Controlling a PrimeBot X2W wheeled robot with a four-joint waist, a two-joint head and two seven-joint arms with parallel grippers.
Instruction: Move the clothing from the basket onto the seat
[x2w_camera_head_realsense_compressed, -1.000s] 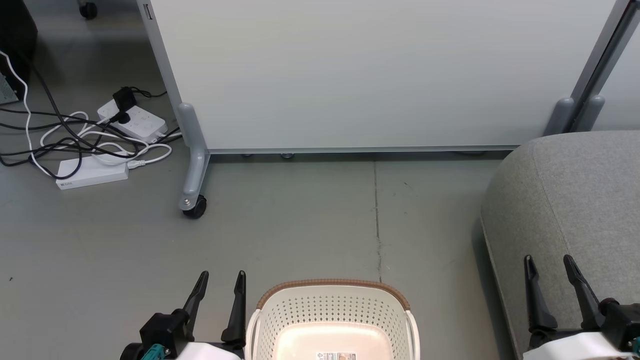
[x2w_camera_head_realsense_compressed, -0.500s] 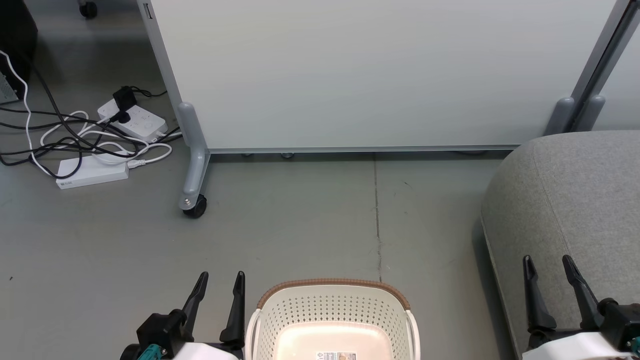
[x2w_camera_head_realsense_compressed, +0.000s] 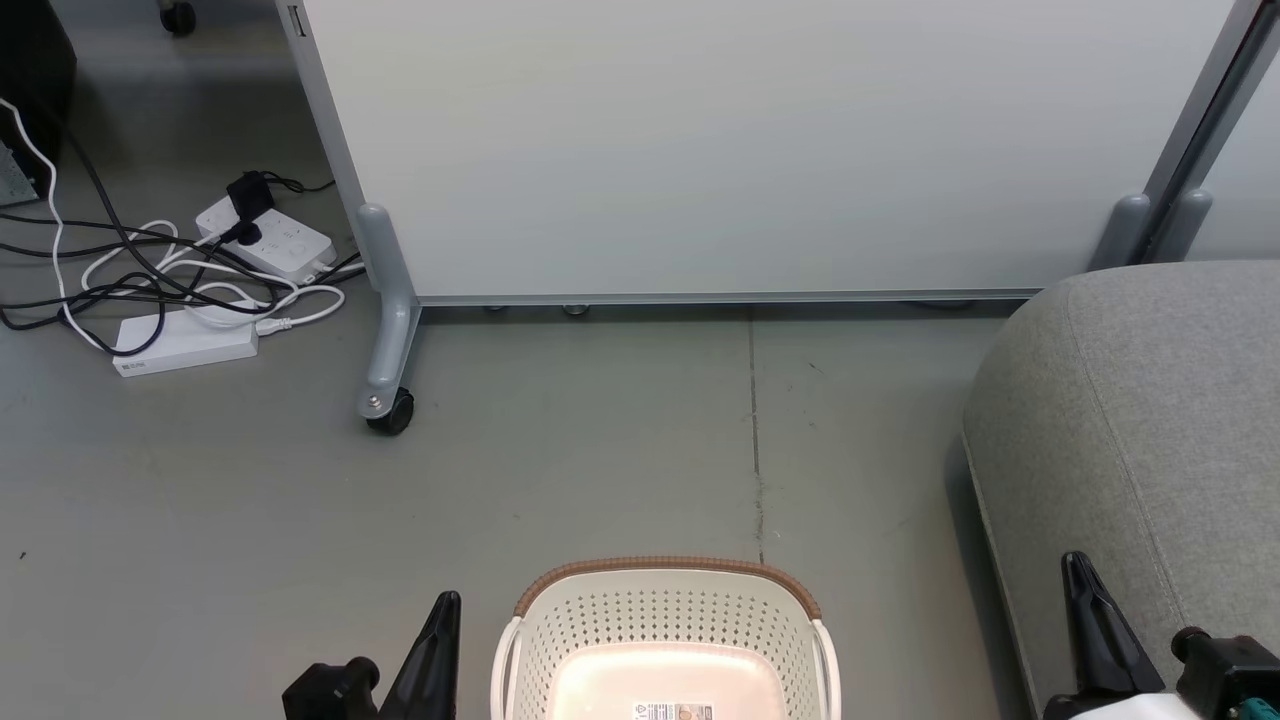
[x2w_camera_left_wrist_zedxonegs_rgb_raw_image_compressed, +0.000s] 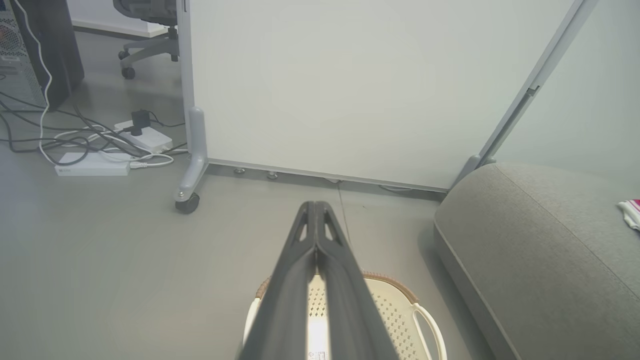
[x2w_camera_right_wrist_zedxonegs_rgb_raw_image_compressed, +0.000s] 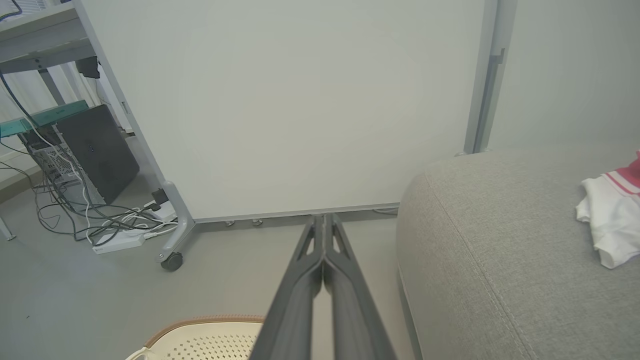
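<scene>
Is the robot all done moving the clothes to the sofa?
Nearly, it seems. Done: the basket looks bare inside where it shows, and red-and-white clothing lies on the sofa. In hand: nothing; the left gripper and right gripper are shut and empty. Left: nothing visible, though the basket's near end is out of frame.

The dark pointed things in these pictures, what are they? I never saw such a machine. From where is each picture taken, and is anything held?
They are the pincers of a two-armed wheeled robot. One picture looks down from its head; the others look along the left pincer and the right pincer. Both are shut and hold nothing. On the floor stands a cream laundry basket, its visible part empty. Beside it is a grey sofa, where a red-and-white garment lies.
</scene>
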